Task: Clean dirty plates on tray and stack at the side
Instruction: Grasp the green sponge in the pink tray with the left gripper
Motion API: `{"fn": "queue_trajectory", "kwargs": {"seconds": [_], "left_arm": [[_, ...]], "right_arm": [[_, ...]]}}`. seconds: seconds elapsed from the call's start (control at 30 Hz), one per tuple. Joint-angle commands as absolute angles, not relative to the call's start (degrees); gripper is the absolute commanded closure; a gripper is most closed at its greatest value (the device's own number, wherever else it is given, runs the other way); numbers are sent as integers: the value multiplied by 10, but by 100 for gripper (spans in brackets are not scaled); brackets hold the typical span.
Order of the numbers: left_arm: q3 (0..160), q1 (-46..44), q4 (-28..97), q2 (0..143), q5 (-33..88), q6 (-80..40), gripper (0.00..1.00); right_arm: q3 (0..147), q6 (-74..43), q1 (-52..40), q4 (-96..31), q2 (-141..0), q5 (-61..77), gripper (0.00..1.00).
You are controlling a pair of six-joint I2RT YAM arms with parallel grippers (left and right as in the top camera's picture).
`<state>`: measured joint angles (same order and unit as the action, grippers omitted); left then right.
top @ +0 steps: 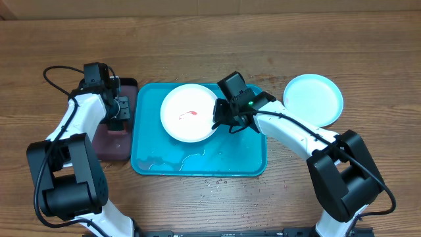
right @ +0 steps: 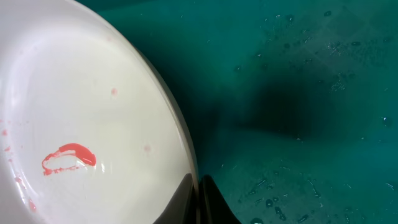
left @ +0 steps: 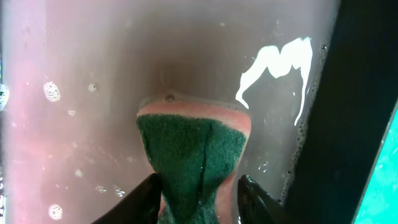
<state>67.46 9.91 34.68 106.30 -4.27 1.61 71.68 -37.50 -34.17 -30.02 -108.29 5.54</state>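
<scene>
- Right tool [top: 217, 118] is pressed together on the right rim of the white plate [top: 189, 113]. In the wrist view its two fingers [right: 186, 202] meet at the plate's edge.
- The white plate sits inside the turquoise tray [top: 197, 164], in its far half and left of centre. A red smear [top: 187, 116] shows near the middle of the plate, and the right wrist camera picks up fainter pink specks around it.
- The turquoise tray lies at the centre of the wooden table [top: 210, 39]. Water beads and streaks glisten on its bare floor near the front rim.
- The light blue plate [top: 314, 99] rests flat on the table to the right of the tray, apart from it and level with its far corner.
- Left tool [top: 117, 118] hangs over the small dark-rimmed pinkish tray [top: 112, 145], which lies just beside the turquoise tray's left edge.
- In the left wrist view that tool [left: 199, 186] pinches a sponge [left: 189, 155], green scouring face up and pink body beneath. The sponge is creased between the fingers [left: 146, 196].
- A white patch of reflected light and scattered bubbles lie on the wet pinkish tray floor around the sponge.
</scene>
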Motion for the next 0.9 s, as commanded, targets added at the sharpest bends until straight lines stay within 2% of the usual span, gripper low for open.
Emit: {"fn": "queue_trajectory", "kwargs": {"seconds": [0.0,0.1,0.33,0.87], "left_arm": [[676,104,347,1074,-36,6,72],[676,104,358,1079,-36,-1,96],[692,106,392,1059,-14,-4,96],[704,140,429,900,89,0,96]], "right_arm": [[727,-378,-345,-296,-1088,52,96],[727,-378,-345,-296,-1088,52,96],[727,-382,-345,-295,-1088,51,96],[727,-408,-367,-247,-1117,40,96]]}}
